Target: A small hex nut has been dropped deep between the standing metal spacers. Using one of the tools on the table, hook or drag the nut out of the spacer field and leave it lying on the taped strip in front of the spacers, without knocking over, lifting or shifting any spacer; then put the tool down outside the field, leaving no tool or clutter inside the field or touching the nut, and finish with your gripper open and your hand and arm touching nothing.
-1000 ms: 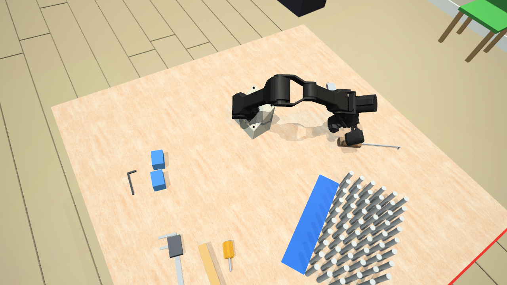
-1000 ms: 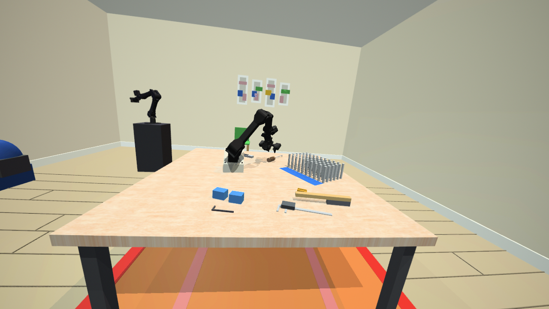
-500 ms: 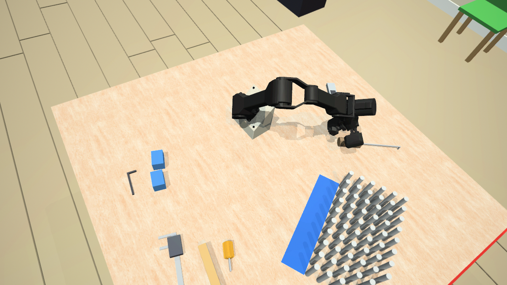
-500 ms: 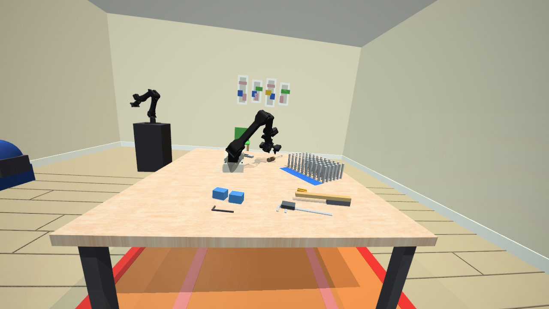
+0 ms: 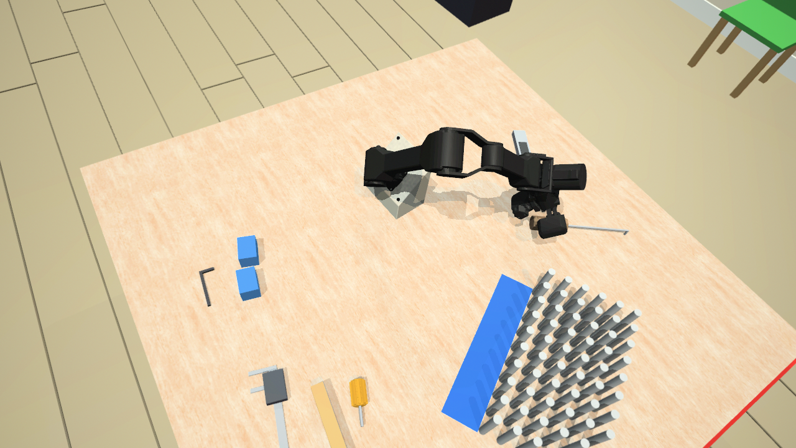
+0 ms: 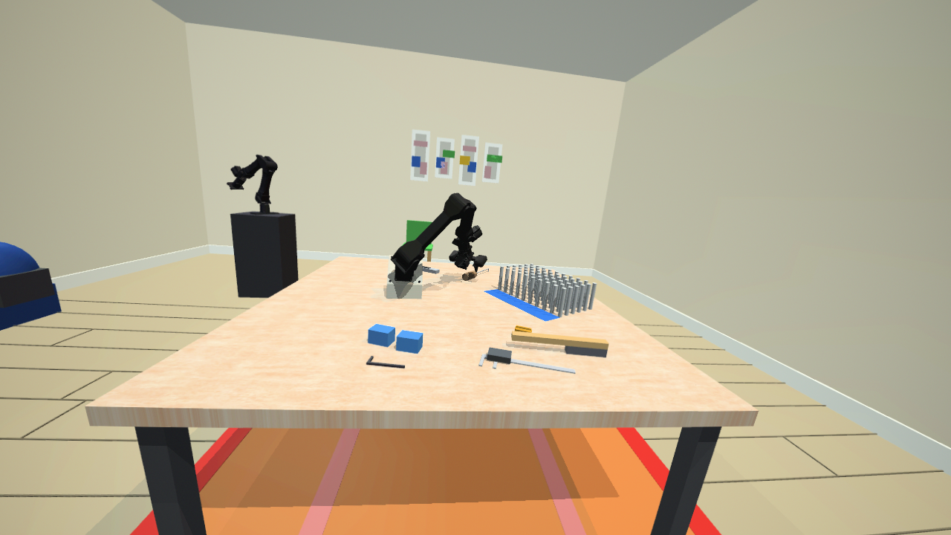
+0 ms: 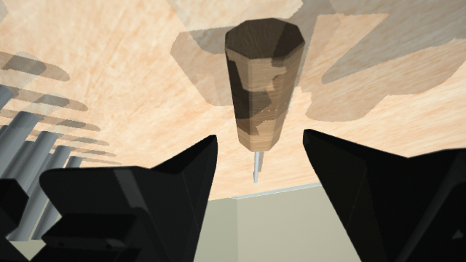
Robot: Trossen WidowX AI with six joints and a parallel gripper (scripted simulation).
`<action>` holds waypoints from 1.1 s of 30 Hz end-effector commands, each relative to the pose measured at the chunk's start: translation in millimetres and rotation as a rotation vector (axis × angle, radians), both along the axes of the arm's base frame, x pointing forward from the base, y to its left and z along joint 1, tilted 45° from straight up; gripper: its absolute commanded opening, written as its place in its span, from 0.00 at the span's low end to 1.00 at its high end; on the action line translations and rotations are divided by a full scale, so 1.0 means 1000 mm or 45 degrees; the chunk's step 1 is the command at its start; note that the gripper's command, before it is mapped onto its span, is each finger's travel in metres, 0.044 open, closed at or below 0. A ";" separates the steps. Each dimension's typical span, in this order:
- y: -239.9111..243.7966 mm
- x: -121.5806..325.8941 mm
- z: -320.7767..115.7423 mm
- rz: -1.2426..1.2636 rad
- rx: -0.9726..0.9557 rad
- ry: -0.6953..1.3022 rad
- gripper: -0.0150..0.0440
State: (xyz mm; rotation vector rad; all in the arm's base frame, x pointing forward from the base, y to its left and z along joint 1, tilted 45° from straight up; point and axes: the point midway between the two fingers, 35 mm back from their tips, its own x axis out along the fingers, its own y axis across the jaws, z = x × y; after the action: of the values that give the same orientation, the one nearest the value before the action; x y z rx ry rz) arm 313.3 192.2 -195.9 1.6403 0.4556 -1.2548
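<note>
The tool (image 5: 551, 214) (image 6: 471, 264) (image 7: 259, 138) stands released above the hook's wooden handle (image 5: 534, 223) (image 6: 469, 275) (image 7: 263, 91); the handle's long axis runs between the parted fingers, parallel to them, its shaft pointing away.

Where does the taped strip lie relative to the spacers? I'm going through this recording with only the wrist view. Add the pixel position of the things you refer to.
Observer: The blue strip (image 5: 484, 356) (image 6: 525, 306) runs along the edge of the spacer field (image 5: 566, 348) (image 6: 593, 296) (image 7: 27, 131) that faces the two blue blocks (image 5: 247, 279) (image 6: 409, 341).
Operator: What shape is the far end of the wooden-handled tool (image 5: 595, 229) (image 6: 469, 275) (image 7: 263, 94)? It's tiny from here.
Observer: The top view shows a short bend at the tip of its shaft.
Operator: Any other bent tool on the table?
Observer: Yes, a dark L-shaped key (image 5: 206, 288) (image 6: 386, 363) lies beside the blue blocks.
</note>
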 end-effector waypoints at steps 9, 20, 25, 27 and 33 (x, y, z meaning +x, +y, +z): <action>-0.017 -0.002 -0.016 0.003 -0.004 0.010 0.73; -0.025 -0.002 -0.024 0.000 -0.003 0.009 0.60; -0.025 -0.002 -0.024 0.000 -0.003 0.009 0.54; -0.025 -0.002 -0.024 0.000 -0.003 0.009 0.52; -0.016 0.000 -0.017 0.000 -0.001 0.010 0.35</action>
State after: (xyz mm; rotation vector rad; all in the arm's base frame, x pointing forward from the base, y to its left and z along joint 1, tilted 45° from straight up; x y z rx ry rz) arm 311.2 168.2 -218.8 1.6342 0.4549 -1.2634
